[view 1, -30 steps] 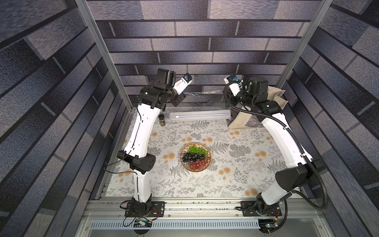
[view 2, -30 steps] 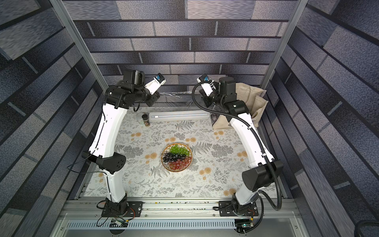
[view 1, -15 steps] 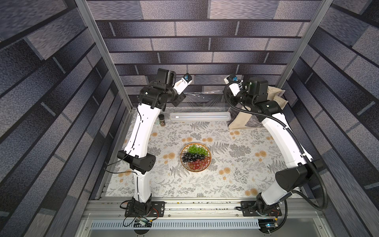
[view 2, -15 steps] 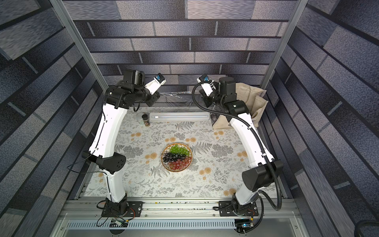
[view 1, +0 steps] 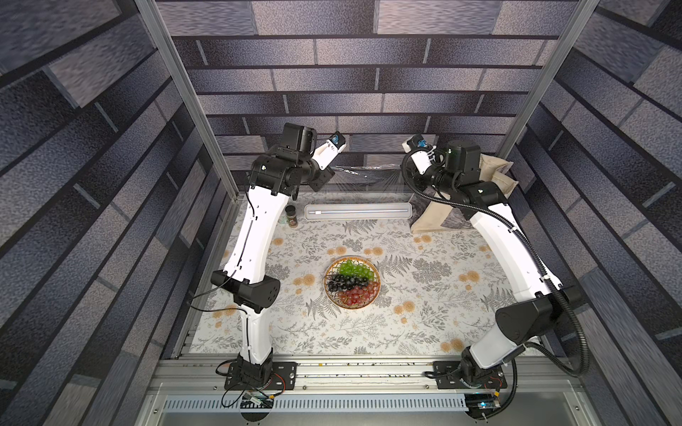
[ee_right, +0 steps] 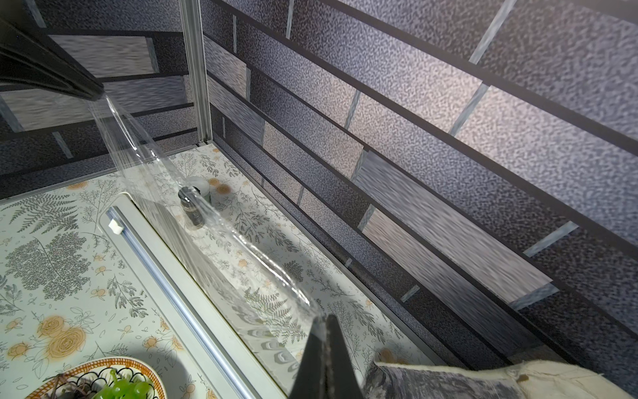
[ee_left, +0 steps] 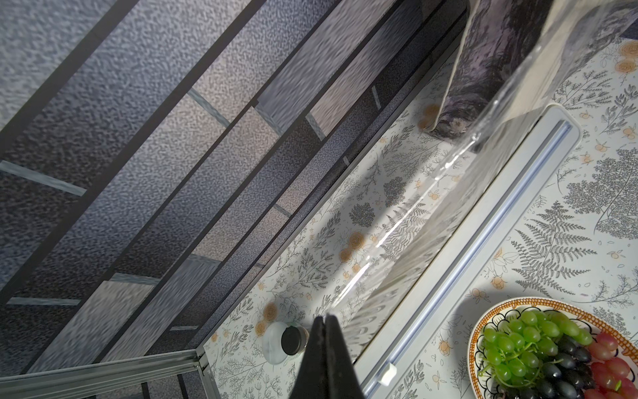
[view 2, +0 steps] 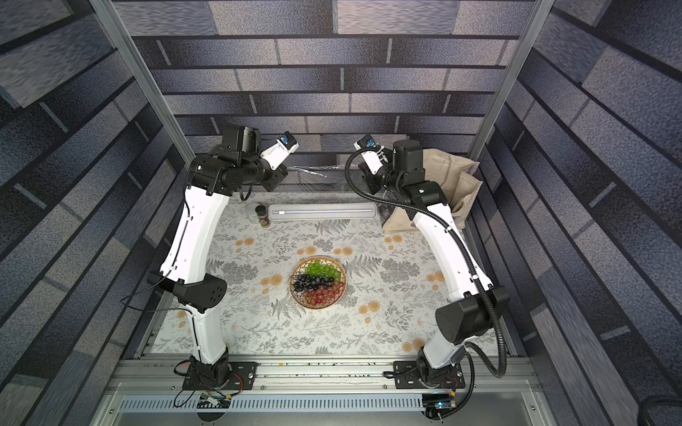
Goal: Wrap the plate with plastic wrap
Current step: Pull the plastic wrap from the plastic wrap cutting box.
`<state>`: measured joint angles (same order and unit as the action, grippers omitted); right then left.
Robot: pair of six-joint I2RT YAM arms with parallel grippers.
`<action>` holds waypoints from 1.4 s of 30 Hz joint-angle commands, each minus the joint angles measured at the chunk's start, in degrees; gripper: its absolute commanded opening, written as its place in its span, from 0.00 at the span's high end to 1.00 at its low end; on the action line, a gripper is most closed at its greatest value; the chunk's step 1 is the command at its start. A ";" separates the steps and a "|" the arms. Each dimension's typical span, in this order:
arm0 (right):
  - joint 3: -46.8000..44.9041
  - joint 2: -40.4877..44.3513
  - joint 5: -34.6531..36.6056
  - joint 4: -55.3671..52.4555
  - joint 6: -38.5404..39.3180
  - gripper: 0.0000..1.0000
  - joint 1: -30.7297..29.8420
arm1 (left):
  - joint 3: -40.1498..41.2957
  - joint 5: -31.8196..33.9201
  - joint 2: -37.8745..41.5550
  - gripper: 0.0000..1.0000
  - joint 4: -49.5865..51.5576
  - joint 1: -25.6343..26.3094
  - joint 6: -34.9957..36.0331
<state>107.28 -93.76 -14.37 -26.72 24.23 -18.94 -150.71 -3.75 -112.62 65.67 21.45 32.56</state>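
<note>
The plate of green, black and red grapes sits mid-table; its rim shows in the left wrist view and in the right wrist view. The plastic wrap is stretched as a clear sheet above the long cream box at the back. My left gripper is shut on the wrap's one upper corner. My right gripper is shut on the other corner. The film runs taut between them, rising from the box.
A small dark-lidded spice jar and a white jar stand just left of the box. A beige cloth bag leans in the back right corner, behind the right arm. The back wall is close behind both grippers.
</note>
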 commanded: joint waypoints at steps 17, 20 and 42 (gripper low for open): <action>-1.73 2.08 0.42 4.04 -0.82 1.00 0.53 | -2.04 0.96 0.12 1.00 -1.08 0.44 0.84; -1.64 2.09 0.40 4.04 -0.95 1.00 0.48 | -2.04 1.11 0.18 1.00 -1.00 0.43 0.84; -1.29 2.09 0.60 4.11 -0.94 1.00 0.57 | -2.08 1.21 0.21 1.00 -0.97 0.43 0.93</action>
<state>105.86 -93.71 -14.37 -26.28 24.12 -18.94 -150.71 -3.05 -112.64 66.06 21.67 32.56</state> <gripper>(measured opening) 0.040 0.052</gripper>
